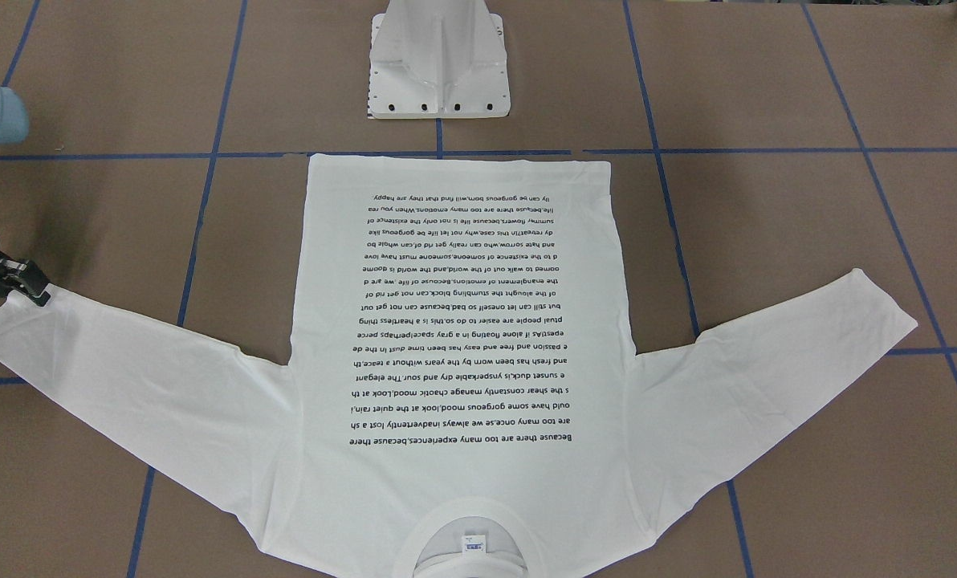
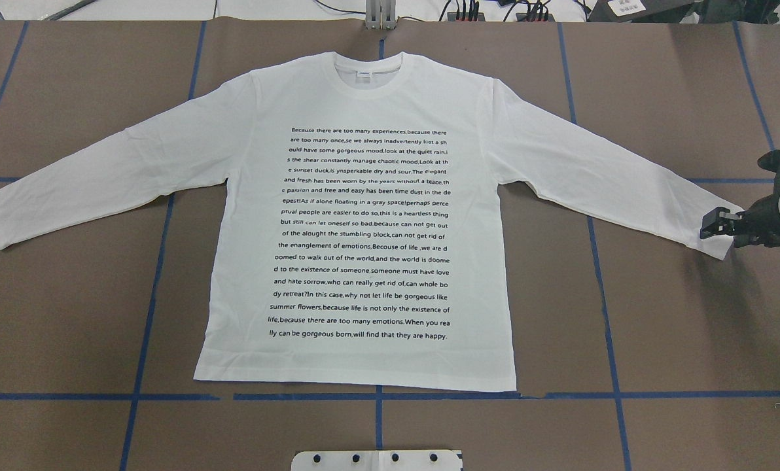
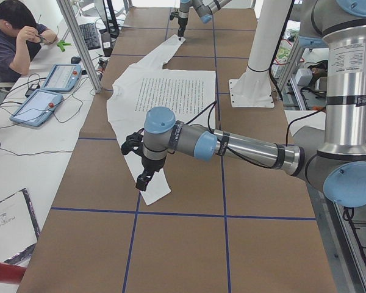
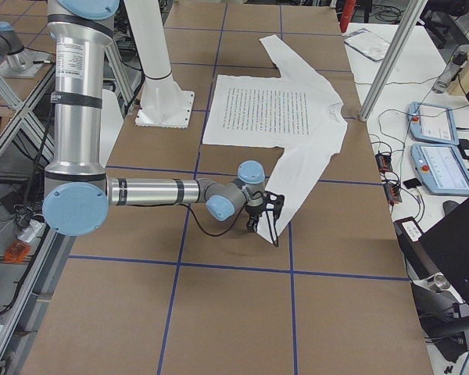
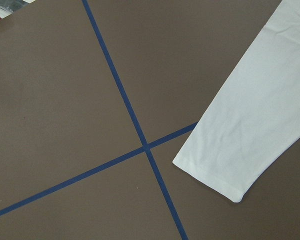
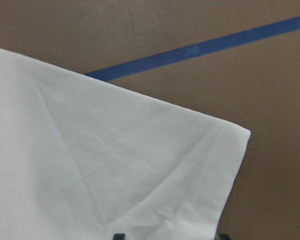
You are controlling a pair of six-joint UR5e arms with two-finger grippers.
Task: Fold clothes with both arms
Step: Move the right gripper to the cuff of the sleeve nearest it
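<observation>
A white long-sleeved T-shirt (image 2: pixel 364 229) lies flat on the brown table, black text side up, collar away from the robot and both sleeves spread outward. My right gripper (image 2: pixel 714 226) sits low at the end of the shirt's right sleeve cuff (image 6: pixel 140 175). It is closing, with its two fingertips (image 6: pixel 119 236) still apart over the cloth. It also shows in the front-facing view as the right gripper (image 1: pixel 25 285). My left gripper (image 3: pixel 143 180) hangs above the table near the other cuff (image 5: pixel 230 165). I cannot tell whether it is open or shut.
The white pedestal base (image 1: pixel 438 64) stands behind the shirt's hem. Blue tape lines (image 2: pixel 377 396) grid the tabletop. A side table with tablets (image 3: pixel 49 91) and a seated person (image 3: pixel 15 36) runs along the far edge, behind an aluminium post (image 4: pixel 387 62).
</observation>
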